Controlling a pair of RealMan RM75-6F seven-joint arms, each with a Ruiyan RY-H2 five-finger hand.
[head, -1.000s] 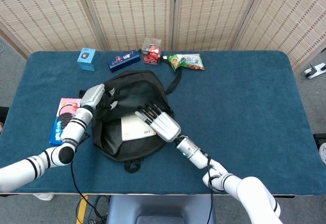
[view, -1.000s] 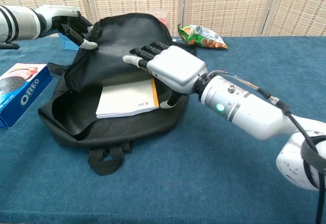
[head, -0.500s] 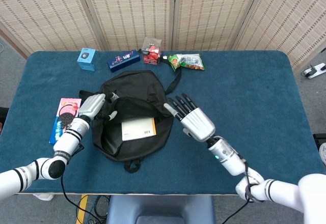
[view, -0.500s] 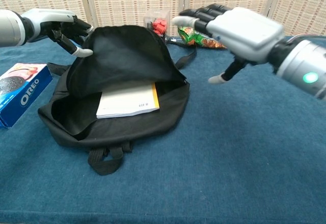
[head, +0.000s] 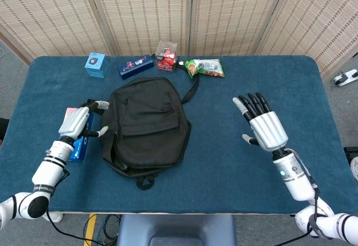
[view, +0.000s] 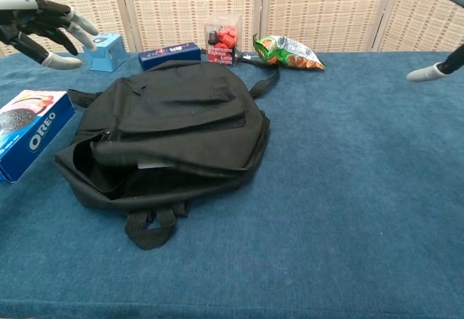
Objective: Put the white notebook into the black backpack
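The black backpack (head: 146,123) (view: 170,127) lies flat on the blue table, its flap fallen over the opening. Only a thin white edge of the notebook (view: 147,165) peeks out of the slit in the chest view; the head view hides it entirely. My left hand (head: 75,121) (view: 40,27) hovers open just left of the bag, fingers spread, holding nothing. My right hand (head: 263,126) is raised well to the right of the bag, palm down, fingers apart and empty; the chest view catches only its fingertips (view: 428,74) at the upper right edge.
An Oreo box (head: 72,140) (view: 29,134) lies under my left hand. Along the back edge stand a light blue box (head: 95,65), a dark blue box (head: 135,66), a clear case with red items (head: 166,56) and a green snack bag (head: 205,67).
Both hands let go and drew away from the backpack, the right far to the right, the left toward the Oreo box. The flap dropped shut over the notebook.
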